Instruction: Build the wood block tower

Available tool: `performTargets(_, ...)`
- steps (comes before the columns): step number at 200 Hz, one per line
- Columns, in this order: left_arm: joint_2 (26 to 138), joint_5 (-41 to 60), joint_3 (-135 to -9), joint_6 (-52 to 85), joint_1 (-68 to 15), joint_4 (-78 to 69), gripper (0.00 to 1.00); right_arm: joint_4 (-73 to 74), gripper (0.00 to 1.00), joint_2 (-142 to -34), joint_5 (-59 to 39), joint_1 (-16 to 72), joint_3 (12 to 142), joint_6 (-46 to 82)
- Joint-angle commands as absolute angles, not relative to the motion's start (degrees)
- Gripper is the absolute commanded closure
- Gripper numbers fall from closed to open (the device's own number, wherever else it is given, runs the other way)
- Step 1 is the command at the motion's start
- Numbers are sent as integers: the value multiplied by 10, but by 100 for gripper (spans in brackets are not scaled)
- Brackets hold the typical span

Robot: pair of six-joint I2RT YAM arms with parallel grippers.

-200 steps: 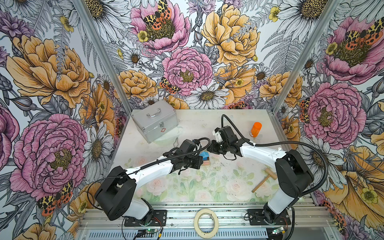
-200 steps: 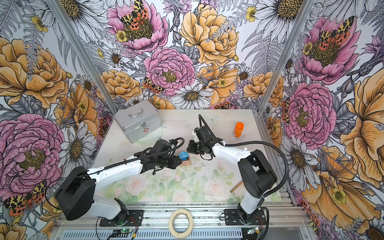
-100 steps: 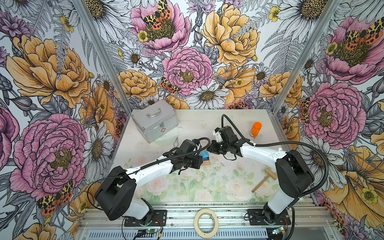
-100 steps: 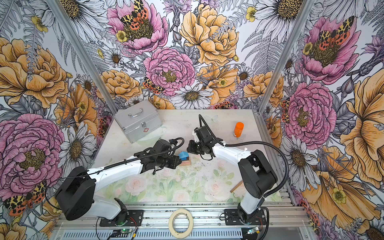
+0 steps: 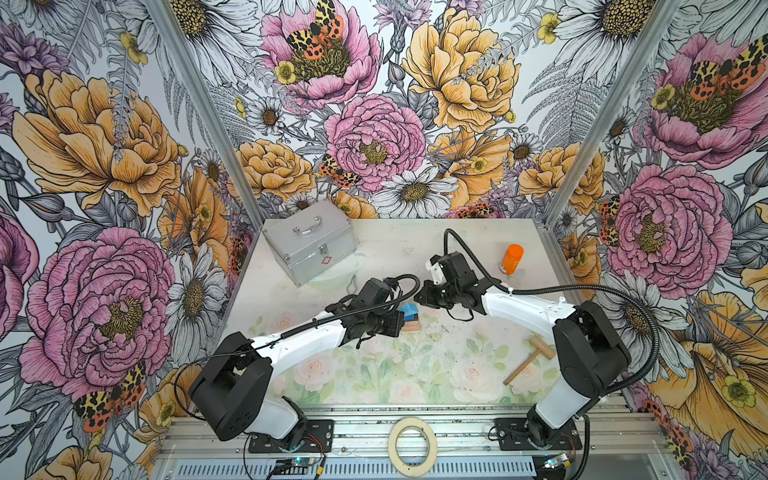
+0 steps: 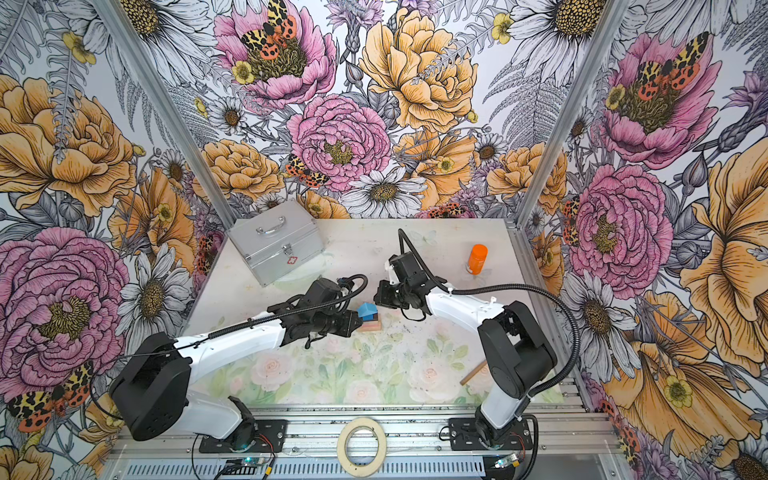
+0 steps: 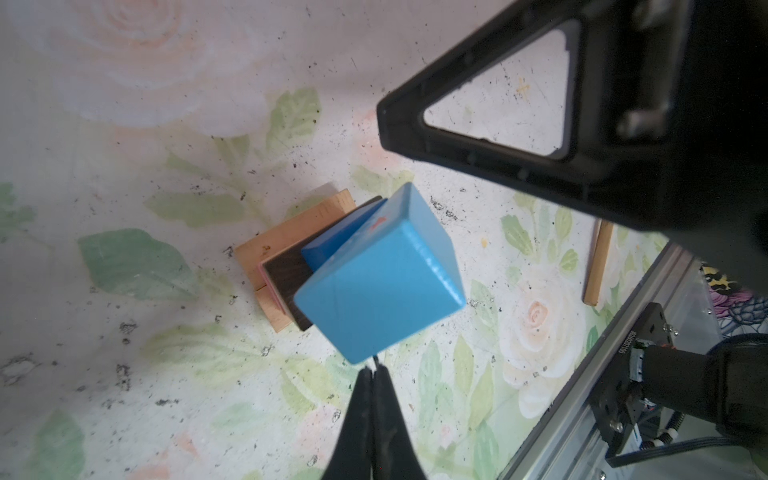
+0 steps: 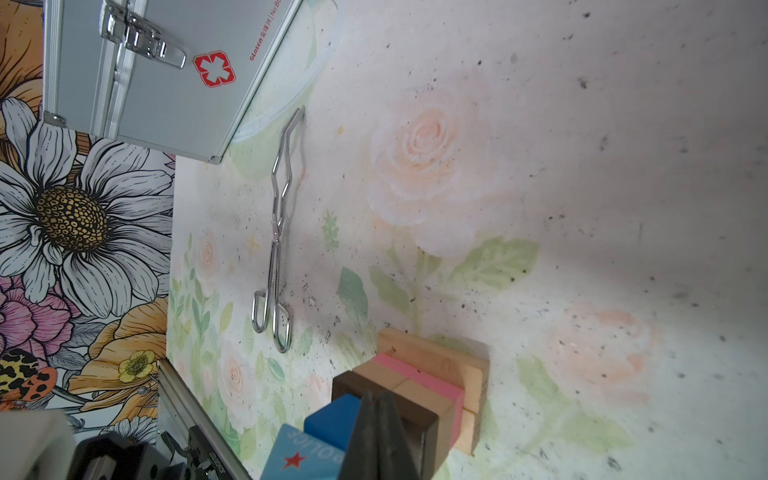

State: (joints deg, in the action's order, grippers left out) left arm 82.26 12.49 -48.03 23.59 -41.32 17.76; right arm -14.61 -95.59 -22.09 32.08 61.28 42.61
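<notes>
Tower (image 5: 410,319) unmoved, blue block (image 8: 300,454) reads POLICE

- table (image 5: 395,249): wood block tower (image 5: 409,321) stands near its middle.
- tower: flat blocks stacked on a wider base layer, top block (image 7: 374,282) sits on the stack.
- left gripper (image 5: 398,325) just left of the tower, tip at the top block's edge; contact can't be told.
- right gripper (image 5: 419,297) just behind the tower, to its right, tip over the upper blocks.
- case (image 5: 309,245): back left corner, well apart from the tower.
- tongs (image 8: 276,249): flat on the table between case and tower, one end just beside the case.
- bottle (image 5: 512,258): upright, back right.
- mallet (image 5: 540,347): flat, front right.
- tape roll (image 5: 412,422): on the rail (image 5: 457,432) in front of the table, about centred.
</notes>
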Motion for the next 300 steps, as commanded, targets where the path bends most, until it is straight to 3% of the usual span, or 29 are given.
performTargets(1, 826, 112, -497, 222, -407, 174, 100, -135, 100, -933, -210, 325, 610, 432)
performTargets(300, 832, 104, -500, 225, -395, 165, 100, -128, 100, -929, -210, 324, 599, 438)
